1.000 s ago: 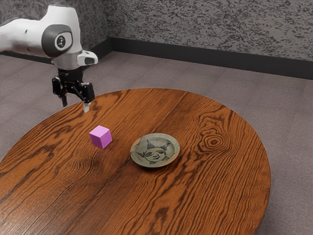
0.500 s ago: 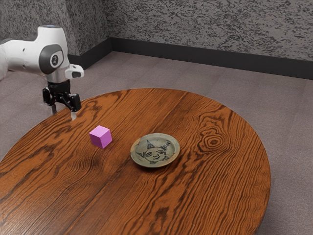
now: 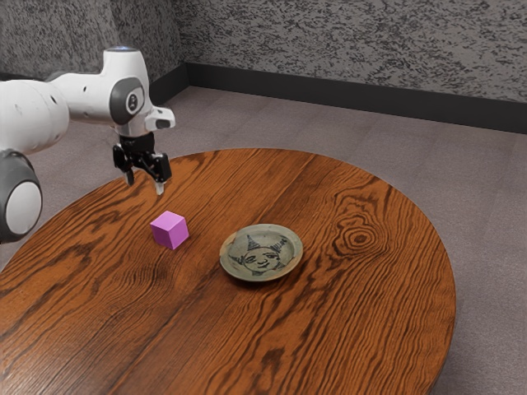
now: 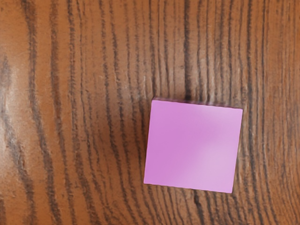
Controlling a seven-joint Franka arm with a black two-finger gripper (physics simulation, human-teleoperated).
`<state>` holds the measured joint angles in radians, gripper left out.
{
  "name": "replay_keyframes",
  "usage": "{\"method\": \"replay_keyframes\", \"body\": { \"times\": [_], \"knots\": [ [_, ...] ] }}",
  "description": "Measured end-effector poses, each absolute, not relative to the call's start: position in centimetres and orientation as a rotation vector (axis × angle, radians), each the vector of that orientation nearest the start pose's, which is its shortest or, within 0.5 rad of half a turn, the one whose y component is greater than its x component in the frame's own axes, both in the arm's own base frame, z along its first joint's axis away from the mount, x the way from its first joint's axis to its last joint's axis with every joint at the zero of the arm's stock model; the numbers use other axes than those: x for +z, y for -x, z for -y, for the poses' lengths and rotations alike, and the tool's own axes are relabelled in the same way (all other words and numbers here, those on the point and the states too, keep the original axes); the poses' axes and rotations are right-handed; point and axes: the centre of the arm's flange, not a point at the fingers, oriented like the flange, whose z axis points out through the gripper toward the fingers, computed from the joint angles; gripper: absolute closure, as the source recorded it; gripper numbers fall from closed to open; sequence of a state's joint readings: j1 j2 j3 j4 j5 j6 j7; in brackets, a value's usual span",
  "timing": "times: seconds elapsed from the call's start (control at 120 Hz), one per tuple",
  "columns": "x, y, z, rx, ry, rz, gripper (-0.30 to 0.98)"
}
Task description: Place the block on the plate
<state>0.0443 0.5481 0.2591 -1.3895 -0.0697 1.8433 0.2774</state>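
Exterior view: painted plate (image 3: 262, 253); wrist view: block (image 4: 193, 146).

- table (image 3: 346, 313): wood, bold grain, satin sheen
- block (image 3: 170, 230): smooth, matt, plastic-like
- plate (image 3: 262, 253): ceramic-looking, faint gloss
- arm (image 3: 84, 95): smooth plastic-looking shell, soft gloss
- wall (image 3: 354, 49): rough-looking, mottled
- floor (image 3: 486, 206): matt, carpet-like
- skirting board (image 3: 354, 98): dark, smooth-looking, matt
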Motion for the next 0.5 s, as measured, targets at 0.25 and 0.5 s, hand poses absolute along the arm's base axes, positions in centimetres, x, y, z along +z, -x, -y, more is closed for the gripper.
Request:
{"method": "replay_keyframes", "body": {
  "times": [0.25,0.5],
  "knots": [
    [33.9,-69.0,-16.0,0.231,3.124,-0.033,0.00],
    [29.9,-69.2,-16.5,0.299,3.130,-0.051,0.00]
  ]
}}
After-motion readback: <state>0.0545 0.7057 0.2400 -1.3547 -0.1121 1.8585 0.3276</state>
